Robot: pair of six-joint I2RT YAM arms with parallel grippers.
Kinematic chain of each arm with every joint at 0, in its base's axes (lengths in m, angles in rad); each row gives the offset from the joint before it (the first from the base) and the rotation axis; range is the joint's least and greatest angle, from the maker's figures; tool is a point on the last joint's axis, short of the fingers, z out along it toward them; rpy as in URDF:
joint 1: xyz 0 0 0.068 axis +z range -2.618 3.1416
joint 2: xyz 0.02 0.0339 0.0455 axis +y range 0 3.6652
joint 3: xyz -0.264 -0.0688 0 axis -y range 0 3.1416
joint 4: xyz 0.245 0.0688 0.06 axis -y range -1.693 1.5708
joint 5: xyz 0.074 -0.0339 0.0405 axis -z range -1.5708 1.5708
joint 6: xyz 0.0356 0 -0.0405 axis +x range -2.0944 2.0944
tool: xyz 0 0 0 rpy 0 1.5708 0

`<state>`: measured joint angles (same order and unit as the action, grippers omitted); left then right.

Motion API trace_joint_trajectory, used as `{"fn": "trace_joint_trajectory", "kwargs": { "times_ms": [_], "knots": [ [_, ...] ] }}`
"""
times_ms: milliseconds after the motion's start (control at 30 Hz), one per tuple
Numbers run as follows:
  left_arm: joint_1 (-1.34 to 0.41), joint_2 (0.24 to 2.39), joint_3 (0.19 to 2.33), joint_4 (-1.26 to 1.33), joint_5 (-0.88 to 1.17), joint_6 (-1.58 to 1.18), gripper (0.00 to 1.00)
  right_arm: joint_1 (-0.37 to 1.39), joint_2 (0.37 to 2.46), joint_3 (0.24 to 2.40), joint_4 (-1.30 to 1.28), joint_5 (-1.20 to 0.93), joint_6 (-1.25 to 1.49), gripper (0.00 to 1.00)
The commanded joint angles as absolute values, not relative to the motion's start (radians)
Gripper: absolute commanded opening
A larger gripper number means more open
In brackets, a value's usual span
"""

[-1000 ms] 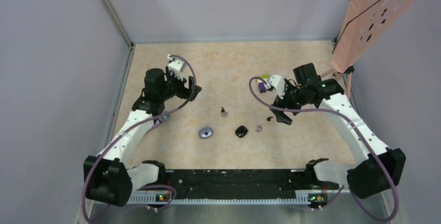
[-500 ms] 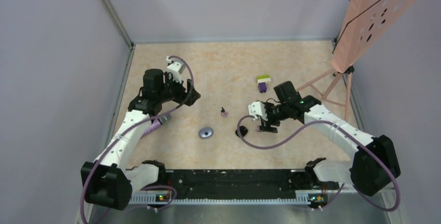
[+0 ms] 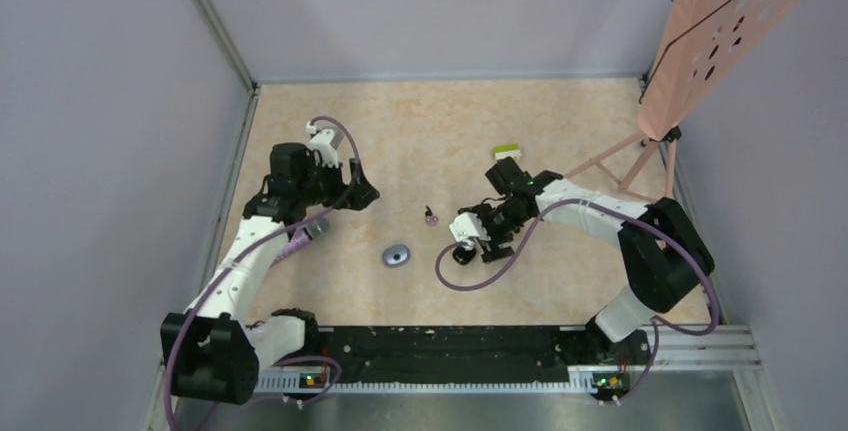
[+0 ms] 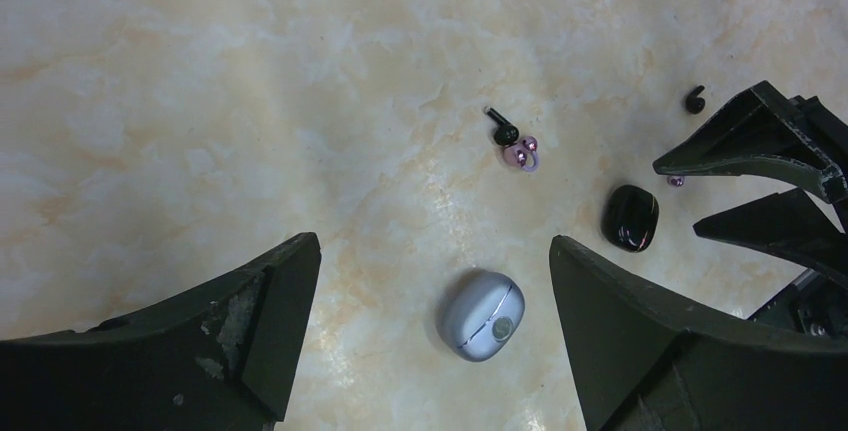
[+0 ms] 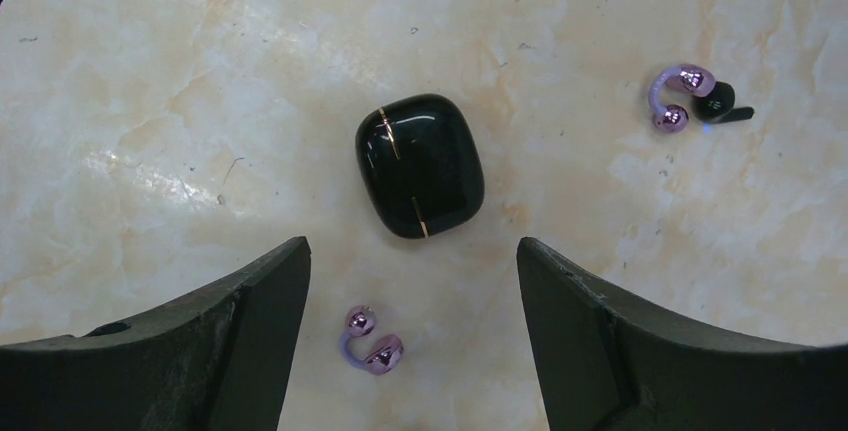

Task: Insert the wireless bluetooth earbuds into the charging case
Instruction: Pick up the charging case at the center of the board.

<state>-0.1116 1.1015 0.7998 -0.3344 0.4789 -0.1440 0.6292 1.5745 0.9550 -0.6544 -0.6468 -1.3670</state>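
In the right wrist view a glossy black charging case (image 5: 420,165) lies shut on the table. My right gripper (image 5: 411,259) hangs open just above it. A purple ring-like earbud (image 5: 370,339) lies between its fingers. A second purple earbud (image 5: 672,97) touches a black stemmed piece (image 5: 718,102) at the upper right. In the left wrist view my left gripper (image 4: 432,246) is open over a shut grey-lilac case (image 4: 482,315). That view also shows the black case (image 4: 630,217), the purple earbud with the dark stem (image 4: 515,146) and an all-black earbud (image 4: 694,101).
In the top view a green-and-purple block (image 3: 507,151) sits behind the right arm. A pink perforated board (image 3: 720,31) on a stand leans at the back right. The right arm's purple cable (image 3: 470,276) loops above the table. Walls close the left, back and right.
My right arm has swung left and toward the near side, from beside the green-and-purple block to over the black case. My left gripper has shifted slightly toward the near side.
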Motion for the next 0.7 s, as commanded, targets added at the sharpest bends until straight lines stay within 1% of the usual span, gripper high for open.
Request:
{"fn": "trace_joint_trajectory", "kwargs": {
  "times_ms": [0,233,467,667],
  "knots": [
    [-0.092,1.062,0.844,-0.359,0.466,-0.126,0.90,0.657,1.608,0.995,-0.664,-0.666,-1.433,0.76],
    [-0.071,1.049,0.833,-0.334,0.479,-0.143,0.90,0.692,1.682,1.021,-0.663,-0.612,-1.451,0.76],
    [-0.066,1.054,0.833,-0.315,0.489,-0.147,0.90,0.723,1.724,1.034,-0.631,-0.589,-1.413,0.76],
    [-0.066,1.075,0.836,-0.309,0.503,-0.143,0.88,0.730,1.739,1.036,-0.618,-0.587,-1.370,0.71]
  ]
}}
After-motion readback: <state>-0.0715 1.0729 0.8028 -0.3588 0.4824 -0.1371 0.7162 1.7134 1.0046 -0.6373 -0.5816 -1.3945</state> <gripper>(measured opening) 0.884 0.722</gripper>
